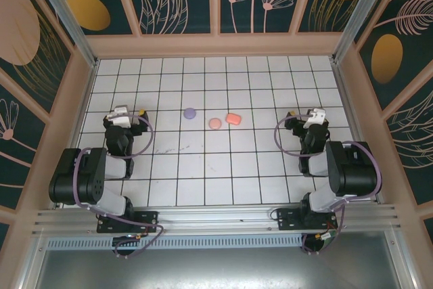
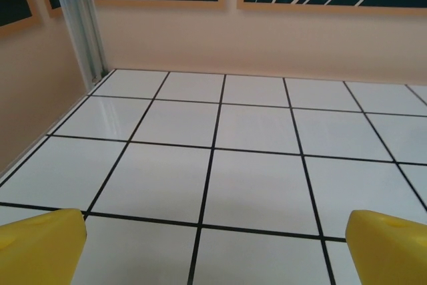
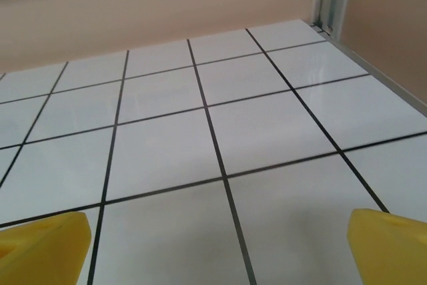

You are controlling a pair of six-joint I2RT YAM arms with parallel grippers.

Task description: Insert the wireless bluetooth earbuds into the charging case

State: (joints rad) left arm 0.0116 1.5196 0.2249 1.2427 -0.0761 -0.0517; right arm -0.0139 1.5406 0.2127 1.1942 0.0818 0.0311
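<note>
Three puck-like charging cases lie on the tiled worktop (image 1: 169,167). The lilac case (image 1: 190,112) is one, a pale pink case (image 1: 215,123) is near it on the right, and a coral case (image 1: 233,118) is just beyond that. The earbuds are too small to tell. The left gripper (image 2: 213,255) is well left of the lilac case and the right gripper (image 3: 213,251) well right of it. Both are released, with yellow fingers (image 2: 40,245) spread wide above bare tiles.

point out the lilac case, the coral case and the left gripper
lilac case (image 1: 189,112): top view, middle of its round top
coral case (image 1: 233,119): top view, middle of its top
left gripper (image 2: 217,241): left wrist view, midway between its yellow fingertips
</note>
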